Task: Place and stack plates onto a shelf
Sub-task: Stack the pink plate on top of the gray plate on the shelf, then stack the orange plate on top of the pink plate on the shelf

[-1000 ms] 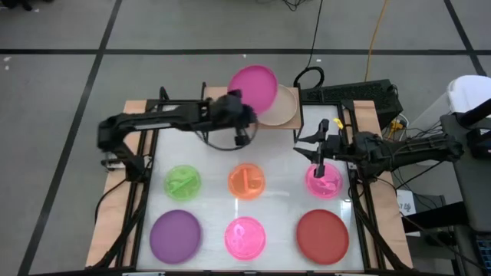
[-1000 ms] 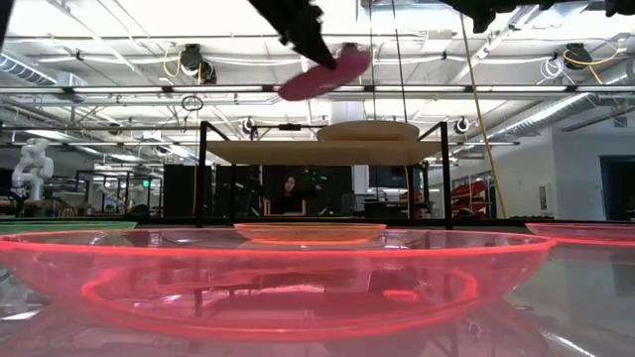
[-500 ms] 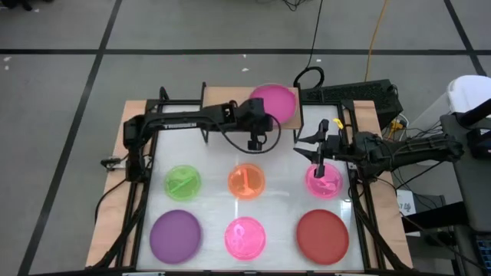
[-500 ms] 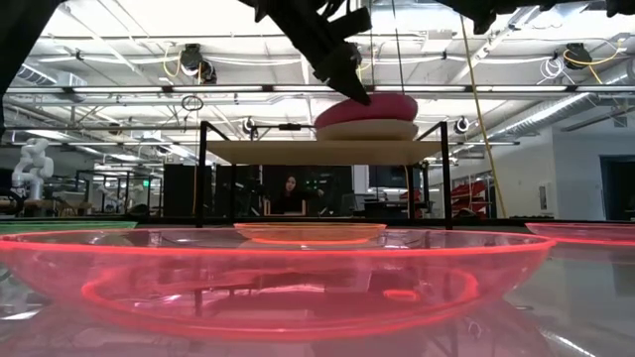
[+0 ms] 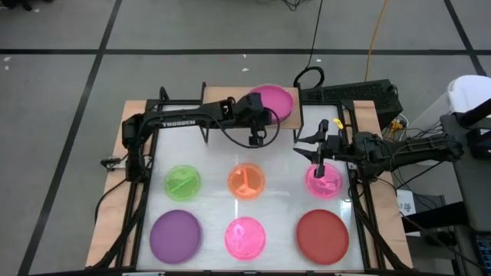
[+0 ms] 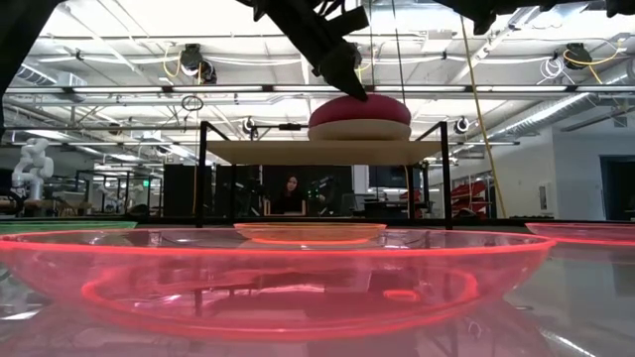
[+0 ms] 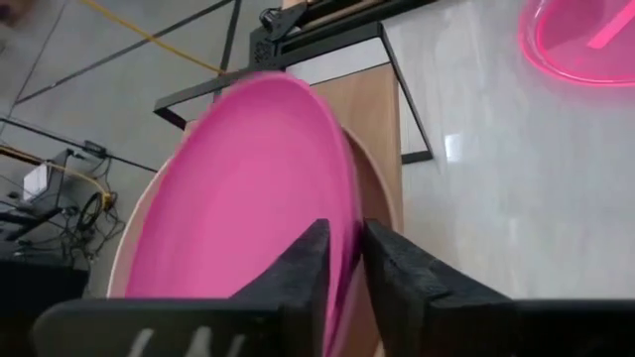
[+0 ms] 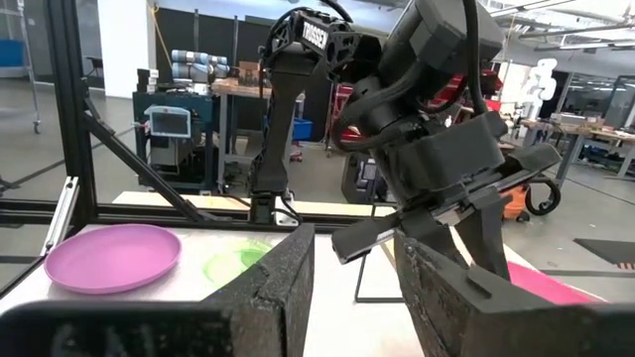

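Note:
The magenta plate [image 5: 275, 100] lies on the beige plate [image 6: 359, 130], which rests on the right half of the light-wood shelf [image 5: 222, 96] at the table's far edge. My left gripper [image 5: 259, 116] is opening on the magenta plate at its near-left side. My right gripper [image 5: 317, 152] is open and empty, hovering above a small pink plate [image 5: 324, 181] at the table's right. From above the beige plate is almost wholly hidden under the magenta one. My left gripper is letting go of the magenta plate's rim [image 7: 347, 243], still between its two fingers, one above and one below the edge. The fingers [image 6: 342, 74] slant down from the table's left and near side. The plate lies nearly level on the beige plate [image 7: 385, 193].
On the white tabletop lie a green plate [image 5: 182, 182], an orange plate [image 5: 246, 180], a purple plate [image 5: 175, 235], a second pink plate [image 5: 245, 237] and a red plate [image 5: 322, 236]. The shelf's left half is bare wood. A person sits in the room beyond [image 6: 290, 193].
My left gripper has carried the magenta plate toward the table's right and down. The plate was tilted in the air above the shelf's middle; now it lies almost level on the beige plate. The gripper is now opening on its rim.

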Robot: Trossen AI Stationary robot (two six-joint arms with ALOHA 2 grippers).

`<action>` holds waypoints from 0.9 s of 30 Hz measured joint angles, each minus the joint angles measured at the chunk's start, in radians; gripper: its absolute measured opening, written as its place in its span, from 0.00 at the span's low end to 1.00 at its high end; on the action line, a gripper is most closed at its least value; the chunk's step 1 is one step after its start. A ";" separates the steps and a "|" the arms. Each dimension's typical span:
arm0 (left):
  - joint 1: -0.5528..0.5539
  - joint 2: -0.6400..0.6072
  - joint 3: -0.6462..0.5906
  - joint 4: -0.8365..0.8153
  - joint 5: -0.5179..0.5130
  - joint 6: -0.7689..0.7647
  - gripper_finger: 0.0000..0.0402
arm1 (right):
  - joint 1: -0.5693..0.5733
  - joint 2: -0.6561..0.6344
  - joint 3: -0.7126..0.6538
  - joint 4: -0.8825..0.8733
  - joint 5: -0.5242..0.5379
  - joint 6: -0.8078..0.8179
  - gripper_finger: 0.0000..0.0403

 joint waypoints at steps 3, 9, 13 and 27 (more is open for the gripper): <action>0.000 0.000 0.000 -0.004 -0.006 -0.009 0.27 | 0.000 0.000 0.000 0.000 0.000 0.000 0.31; -0.009 -0.048 -0.001 -0.013 -0.087 -0.015 0.40 | 0.000 0.000 0.000 -0.013 0.000 0.000 0.31; -0.023 -0.140 0.000 -0.052 -0.108 -0.034 0.42 | 0.000 0.000 0.000 -0.020 0.000 0.002 0.31; -0.160 -0.627 -0.326 0.003 -0.078 -0.253 0.42 | 0.025 0.003 0.000 -0.088 0.000 0.048 0.31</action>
